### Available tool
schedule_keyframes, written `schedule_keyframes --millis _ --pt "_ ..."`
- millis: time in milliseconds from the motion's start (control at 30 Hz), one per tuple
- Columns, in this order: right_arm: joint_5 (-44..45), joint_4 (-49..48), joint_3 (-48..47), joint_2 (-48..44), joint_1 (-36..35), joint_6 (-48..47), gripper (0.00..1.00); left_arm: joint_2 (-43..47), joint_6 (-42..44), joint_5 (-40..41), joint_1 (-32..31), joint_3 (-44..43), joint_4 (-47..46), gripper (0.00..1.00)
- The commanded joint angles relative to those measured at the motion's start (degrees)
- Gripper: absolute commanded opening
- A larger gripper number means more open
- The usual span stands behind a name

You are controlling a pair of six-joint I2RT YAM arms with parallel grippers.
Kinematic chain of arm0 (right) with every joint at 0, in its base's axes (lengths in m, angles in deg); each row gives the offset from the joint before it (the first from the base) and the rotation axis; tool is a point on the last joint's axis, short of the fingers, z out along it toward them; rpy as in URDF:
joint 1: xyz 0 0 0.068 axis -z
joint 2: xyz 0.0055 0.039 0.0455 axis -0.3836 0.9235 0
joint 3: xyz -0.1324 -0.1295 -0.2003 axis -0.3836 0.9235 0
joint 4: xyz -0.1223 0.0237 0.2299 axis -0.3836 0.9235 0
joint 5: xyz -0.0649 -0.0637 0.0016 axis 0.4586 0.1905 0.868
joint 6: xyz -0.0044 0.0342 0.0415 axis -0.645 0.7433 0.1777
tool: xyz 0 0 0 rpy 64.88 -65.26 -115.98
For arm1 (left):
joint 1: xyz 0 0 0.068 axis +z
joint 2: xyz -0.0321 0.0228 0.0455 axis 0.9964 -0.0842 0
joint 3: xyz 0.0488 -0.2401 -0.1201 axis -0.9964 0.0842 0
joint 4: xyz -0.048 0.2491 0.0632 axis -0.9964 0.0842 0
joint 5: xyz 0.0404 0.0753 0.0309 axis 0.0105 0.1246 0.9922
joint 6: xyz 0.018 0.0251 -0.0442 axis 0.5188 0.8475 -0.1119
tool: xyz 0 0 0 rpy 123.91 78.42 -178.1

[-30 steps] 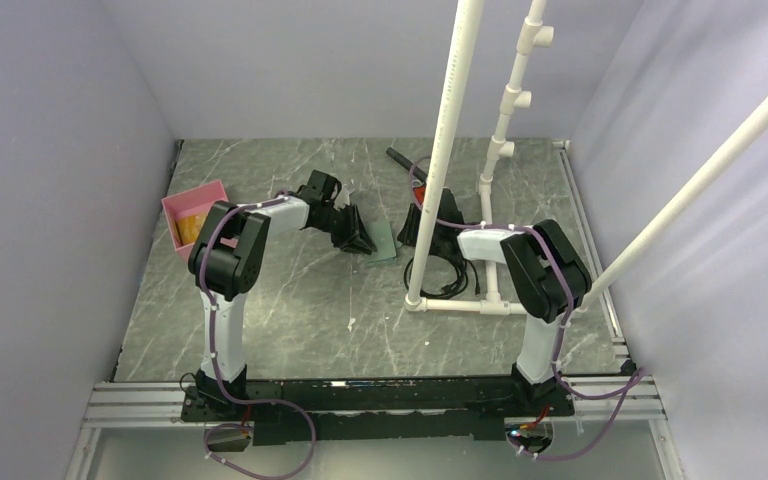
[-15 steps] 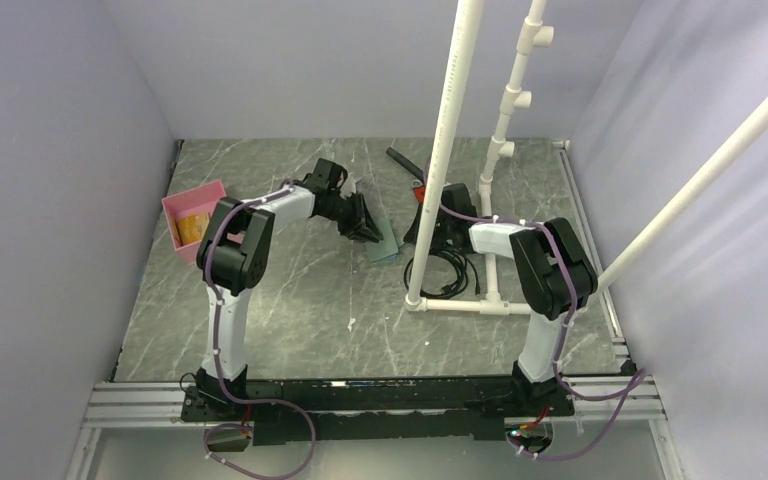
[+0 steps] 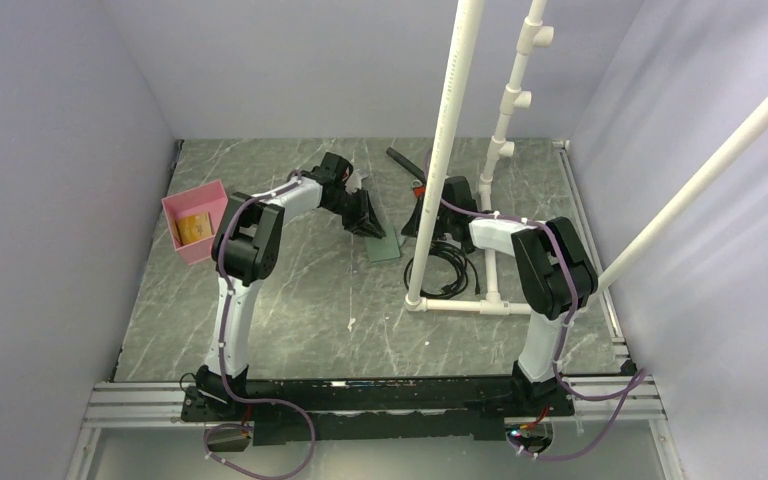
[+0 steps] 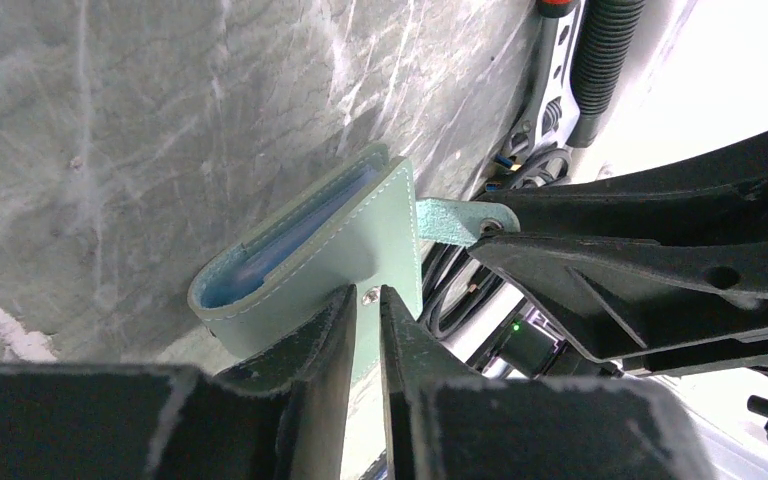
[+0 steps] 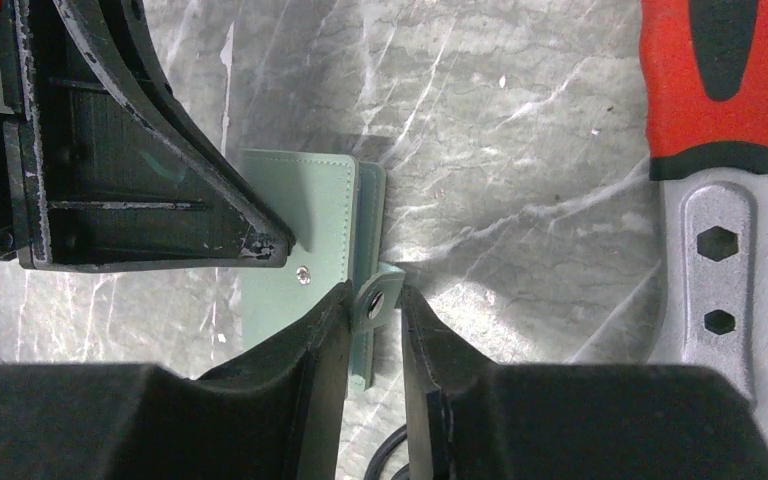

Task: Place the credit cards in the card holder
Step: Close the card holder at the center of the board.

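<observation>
From above, the card holder [image 3: 383,247] lies mid-surface [image 3: 300,300], nearer the far edge. The left hand [image 3: 365,220] and right hand [image 3: 410,228] meet over it. A white pipe frame [image 3: 447,150] upright crosses the right hand, with a black cable [image 3: 447,268] coiled beside its foot. At the left edge, a pink tray [image 3: 192,197] holds an orange-tan credit card [image 3: 195,228].

Left wrist: the fingers [image 4: 325,330] stand nearly together at the cover's edge; whether they clamp it I cannot tell.

Right wrist: the fingers [image 5: 325,320] pinch the closure tab [image 5: 375,300]. A red-handled tool [image 5: 725,100] lies apart.
</observation>
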Motion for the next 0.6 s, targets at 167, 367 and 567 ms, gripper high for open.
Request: schedule_keyframes --millis 167,367,567 --pt "-0.7 -1.1 -1.3 -1.4 0.4 -0.1 0.16 -0.7 2.9 1.5 -0.2 -0.3 2.1 0.22" --pt "-1.8 -2.1 -0.8 -2.2 1.1 0.2 0.12 -1.0 3.0 1.4 -0.2 -0.7 2.3 0.22" --pt "-6.6 -3.7 -0.8 -1.7 1.9 -1.2 0.0 -1.3 3.3 1.7 -0.2 -1.1 3.0 0.22"
